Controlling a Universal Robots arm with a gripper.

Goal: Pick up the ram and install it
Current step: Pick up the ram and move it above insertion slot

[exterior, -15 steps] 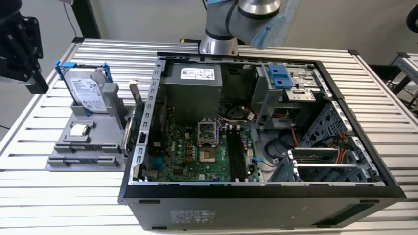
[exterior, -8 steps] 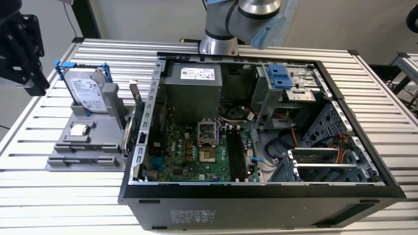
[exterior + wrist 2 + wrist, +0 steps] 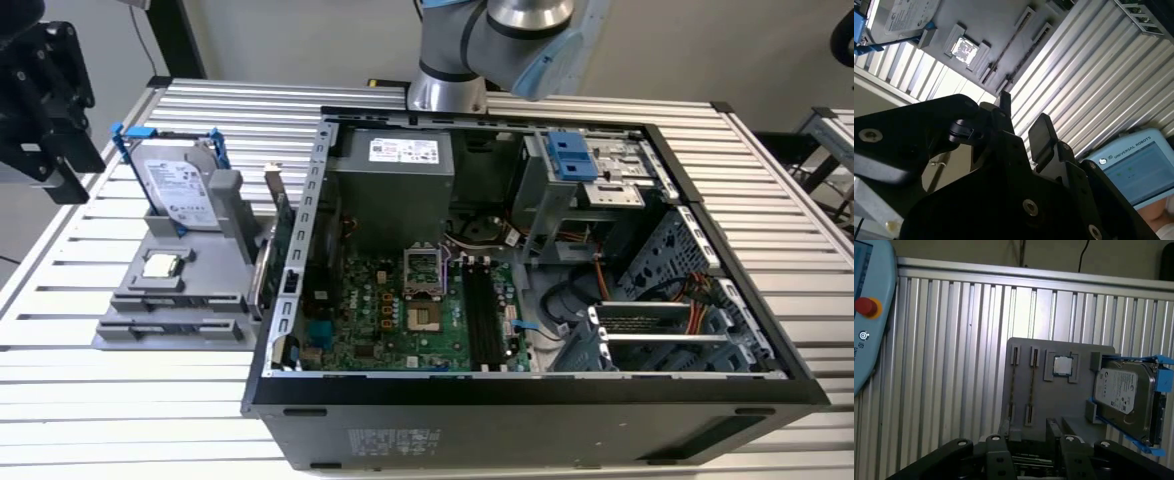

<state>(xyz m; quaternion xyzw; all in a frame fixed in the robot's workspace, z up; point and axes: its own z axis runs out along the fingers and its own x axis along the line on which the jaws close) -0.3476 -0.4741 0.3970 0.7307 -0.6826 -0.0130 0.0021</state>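
Black hand (image 3: pixel 1023 117) — green motherboard (image 3: pixel 387 320), silver hard drive (image 3: pixel 180 185), blue rails (image 3: pixel 123 133)

The arm (image 3: pixel 501 40) shows a silver joint housing with light-blue caps at the top edge of the exterior view. Its black wrist assembly (image 3: pixel 47 100) hangs at the exterior view's far left, above table level. The gripper (image 3: pixel 1029 427) appears in the first wrist view with its two black fingers (image 3: pixel 1054 432) parted and holding nothing. In the second wrist view the gripper (image 3: pixel 1024 107) shows the same gap between the tips, ahead of its black linkage body.
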